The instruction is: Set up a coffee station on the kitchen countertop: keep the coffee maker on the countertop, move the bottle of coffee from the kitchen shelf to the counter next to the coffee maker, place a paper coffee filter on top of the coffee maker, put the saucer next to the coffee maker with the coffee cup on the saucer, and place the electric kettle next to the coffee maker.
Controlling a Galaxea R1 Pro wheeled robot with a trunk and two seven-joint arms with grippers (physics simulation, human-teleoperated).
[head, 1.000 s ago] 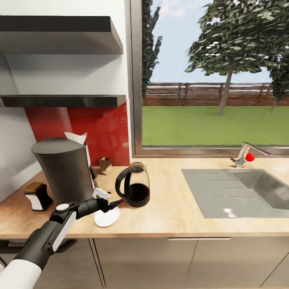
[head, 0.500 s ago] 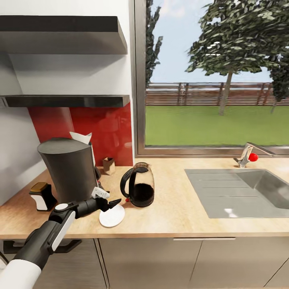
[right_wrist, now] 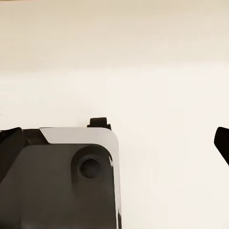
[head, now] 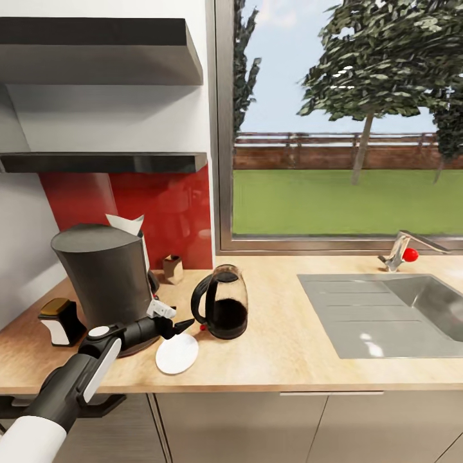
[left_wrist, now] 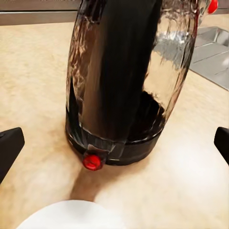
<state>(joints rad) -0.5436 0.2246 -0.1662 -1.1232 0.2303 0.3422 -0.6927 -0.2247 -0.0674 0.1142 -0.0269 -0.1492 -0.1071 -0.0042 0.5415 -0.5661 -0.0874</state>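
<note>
Hovering low over the countertop (head: 289, 347), left gripper (head: 182, 326) has its jaws spread wide with nothing between them; in the left wrist view the two black fingertips (left_wrist: 9, 150) sit at opposite edges, well apart, the kettle's lower body showing between them, just ahead. Gripper points at the electric kettle (head: 223, 310), just short of its base and not touching. Wrist view shows the kettle (left_wrist: 126, 81) upright dead ahead: black handle facing the camera, clear glass body, dark liquid, red button (left_wrist: 92, 161) at the base. Saucer (head: 176, 353) lies flat directly under the gripper near the counter's front edge, just beside the kettle; its white rim (left_wrist: 71, 214) shows in the wrist view. Can't see a cup on it. Coffee maker (head: 103, 276) stands upright just behind the left forearm, saucer close to its base. Paper coffee filter (head: 127, 224) pokes up at the maker's far top edge; can't tell if it rests on the top or behind it. Bottle of coffee (head: 60, 319) is on the counter on the maker's other side, close by. Small tan box (head: 172, 267) sits against the red backsplash (head: 173, 206). Thin kitchen shelf (head: 103, 161) above. Sink (head: 386, 315) well off to the right. Right gripper: fingertips (right_wrist: 222, 140) far apart in its wrist view, nothing held.
</note>
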